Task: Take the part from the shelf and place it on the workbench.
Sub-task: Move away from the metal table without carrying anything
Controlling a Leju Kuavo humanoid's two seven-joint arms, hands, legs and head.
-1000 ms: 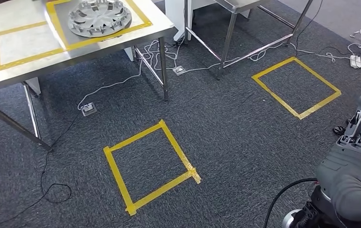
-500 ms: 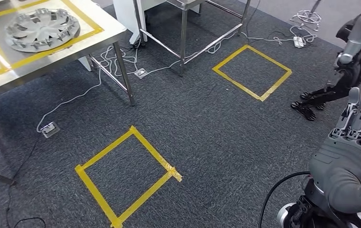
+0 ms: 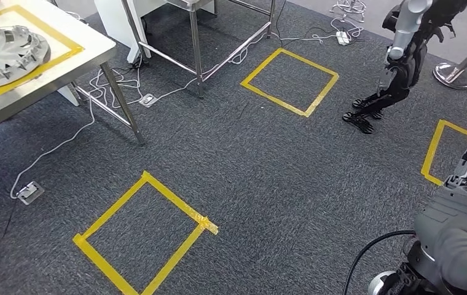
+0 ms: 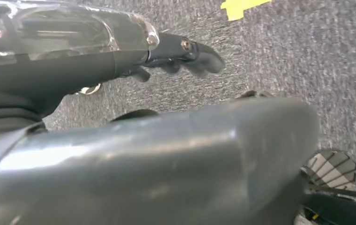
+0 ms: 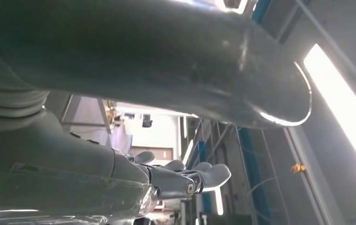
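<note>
Both my right hand (image 3: 464,203) and left hand (image 4: 185,54) carry nothing, fingers loosely extended; walking here, I risk snagging the floor cables (image 3: 65,142) beside the workbench (image 3: 90,46).

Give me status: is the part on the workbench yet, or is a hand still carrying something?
Done, by the look of it: the silver wheel-cover part lies flat on the steel workbench, inside its yellow tape frame. In hand: nothing. The right hand is raised with straight fingers, and the left hand hangs over the carpet; both hold nothing. Left: likely nothing for this part.
</note>
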